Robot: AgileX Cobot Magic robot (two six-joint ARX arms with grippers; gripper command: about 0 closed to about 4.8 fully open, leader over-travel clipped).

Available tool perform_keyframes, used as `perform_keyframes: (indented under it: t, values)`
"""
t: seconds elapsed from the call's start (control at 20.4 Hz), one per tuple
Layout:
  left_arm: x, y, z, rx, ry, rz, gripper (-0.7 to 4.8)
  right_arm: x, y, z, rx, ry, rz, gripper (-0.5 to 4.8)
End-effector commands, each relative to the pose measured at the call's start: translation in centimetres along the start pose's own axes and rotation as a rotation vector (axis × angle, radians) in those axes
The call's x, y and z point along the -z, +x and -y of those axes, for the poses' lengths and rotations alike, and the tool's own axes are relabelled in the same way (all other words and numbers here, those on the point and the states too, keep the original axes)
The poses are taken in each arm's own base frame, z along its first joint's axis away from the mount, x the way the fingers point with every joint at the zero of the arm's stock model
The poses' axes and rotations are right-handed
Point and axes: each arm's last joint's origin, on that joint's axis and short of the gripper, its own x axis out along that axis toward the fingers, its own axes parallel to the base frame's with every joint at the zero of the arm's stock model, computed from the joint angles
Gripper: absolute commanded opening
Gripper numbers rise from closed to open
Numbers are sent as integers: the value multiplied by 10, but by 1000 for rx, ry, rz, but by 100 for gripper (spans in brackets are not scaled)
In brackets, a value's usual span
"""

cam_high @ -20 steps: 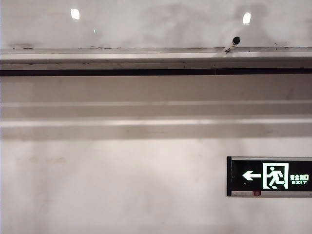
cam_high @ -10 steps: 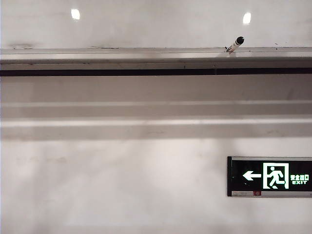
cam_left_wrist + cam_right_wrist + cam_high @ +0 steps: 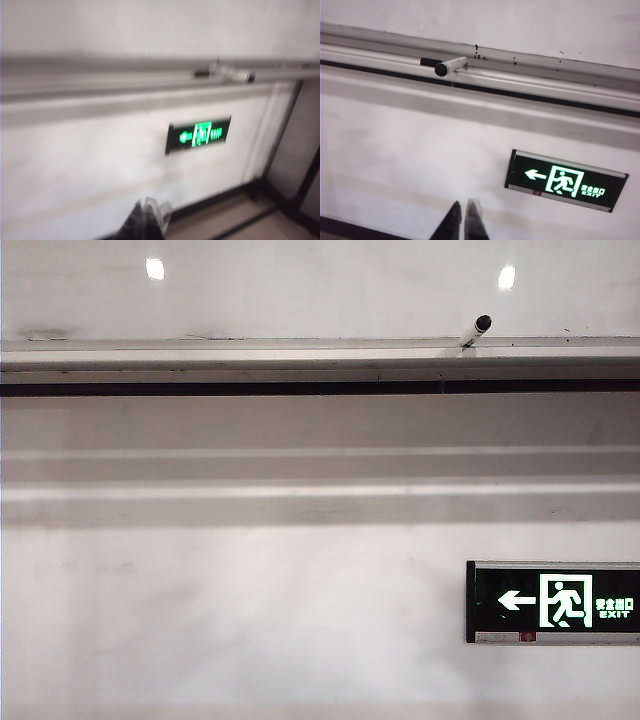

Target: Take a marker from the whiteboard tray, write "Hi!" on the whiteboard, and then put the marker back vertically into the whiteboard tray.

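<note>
White wall fills most of the room here, with a long ledge running across it.

Low down, far below that ledge, the right gripper (image 3: pixel 465 220) shows only its two dark tips. They sit side by side, pressed together, with nothing between them. The left gripper (image 3: pixel 147 220) is also down low, well above the floor. Its picture is blurry, so I cannot tell if its tips are apart or together. Nothing is in it.

Up from the right gripper, a bit to the side, hangs a black exit sign (image 3: pixel 566 181) with a glowing green arrow and a running man.

Higher still is the whiteboard tray (image 3: pixel 250 352), a long grey metal ledge with a few dark spots. The marker (image 3: pixel 475 331) stands on it, toward the right end in the view from off the arms. It is a little white pen with a black cap. It does not stand straight. It leans, with the black cap up and tipped to the right, and its bottom end resting on the tray.

Behind the tray is the whiteboard (image 3: pixel 320 290), shiny, with two bright light spots on it.
</note>
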Motion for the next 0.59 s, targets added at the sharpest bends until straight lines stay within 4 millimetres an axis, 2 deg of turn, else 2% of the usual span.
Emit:
perform_keyframes:
  t: [0.05,0.29,0.59]
  values:
    - [17,9,1,2,-21,0,-5,-3,-3,1,7,0,22,23]
    - [49,22,3,48,-45,3,-5,-3,-3,1,8,0,25,23]
    - [59,21,-5,-56,-38,38,-6,-3,-3,1,8,0,26,23]
